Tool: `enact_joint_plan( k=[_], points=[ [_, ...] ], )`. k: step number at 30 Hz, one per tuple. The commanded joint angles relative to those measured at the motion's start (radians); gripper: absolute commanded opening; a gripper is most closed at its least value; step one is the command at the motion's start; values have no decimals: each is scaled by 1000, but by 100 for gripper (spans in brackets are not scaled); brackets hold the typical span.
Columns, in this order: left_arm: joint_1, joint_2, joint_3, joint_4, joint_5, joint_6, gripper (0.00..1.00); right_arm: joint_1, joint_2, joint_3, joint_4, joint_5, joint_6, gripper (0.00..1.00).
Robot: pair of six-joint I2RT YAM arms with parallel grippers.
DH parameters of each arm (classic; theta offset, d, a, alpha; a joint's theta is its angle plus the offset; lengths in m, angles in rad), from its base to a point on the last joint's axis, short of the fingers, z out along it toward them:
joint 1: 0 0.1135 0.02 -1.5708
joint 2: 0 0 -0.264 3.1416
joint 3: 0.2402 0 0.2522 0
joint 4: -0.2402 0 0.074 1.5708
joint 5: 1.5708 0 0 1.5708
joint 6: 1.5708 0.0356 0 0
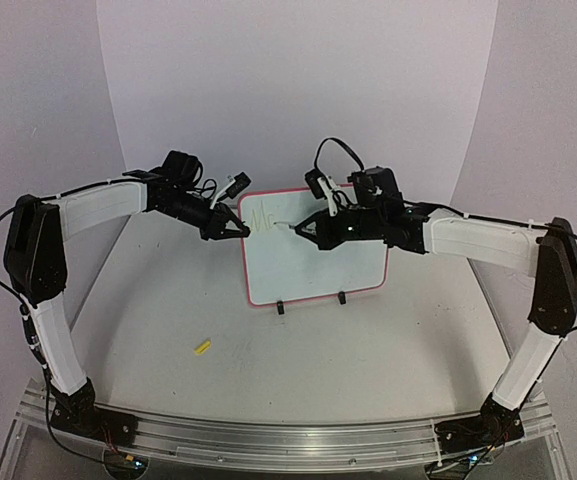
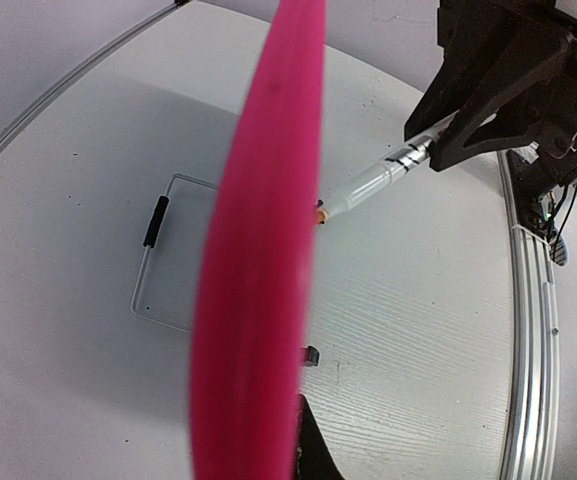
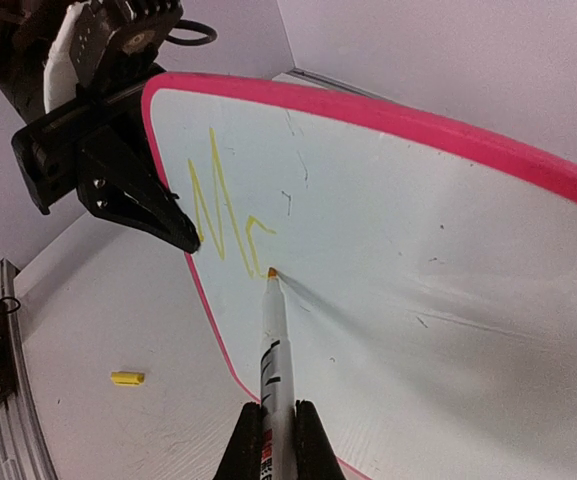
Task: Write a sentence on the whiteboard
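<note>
A white table (image 1: 368,350) stands before a pale lilac backdrop (image 1: 298,80), with a metal rail (image 1: 268,435) along its near edge where the two arms are bolted. Toward the back and middle of the table the whiteboard (image 1: 338,265) stands upright on two small black feet (image 1: 280,308), its pink-red frame facing the arms.

The left gripper (image 1: 240,229) is clenched on the board's left edge, high up near the corner. From the left wrist, the frame is seen edge-on as a broad pink band down the middle. It hides the board's face, and the table shows on either side, with the right gripper and its marker on the right.

The right gripper (image 3: 268,440) is clamped on a white marker (image 3: 273,350), its two dark fingers (image 3: 238,445) hugging the barrel. The orange tip touches the board in the upper left part of the white surface.

The handwriting (image 3: 223,215) so far is a few yellow strokes just right of the left gripper. They form a tall zigzag like an M and a small hooked stroke ending at the marker tip. From the top camera these strokes are faint, and the right gripper covers part of the board's upper middle.

A small yellow cap (image 1: 203,347) lies on the table in front and to the left of the board, well apart from it and from both grippers.
</note>
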Motion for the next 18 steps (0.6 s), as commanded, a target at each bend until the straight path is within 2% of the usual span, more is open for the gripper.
enact_joint_plan(
  k=[1,18],
  points=[
    [-6,-8,5,-39,-121,59,0,-12,-52,15,27,88,-15,0],
    [-7,-3,4,-38,-123,60,0,-11,-22,71,3,49,-18,0]
  ],
)
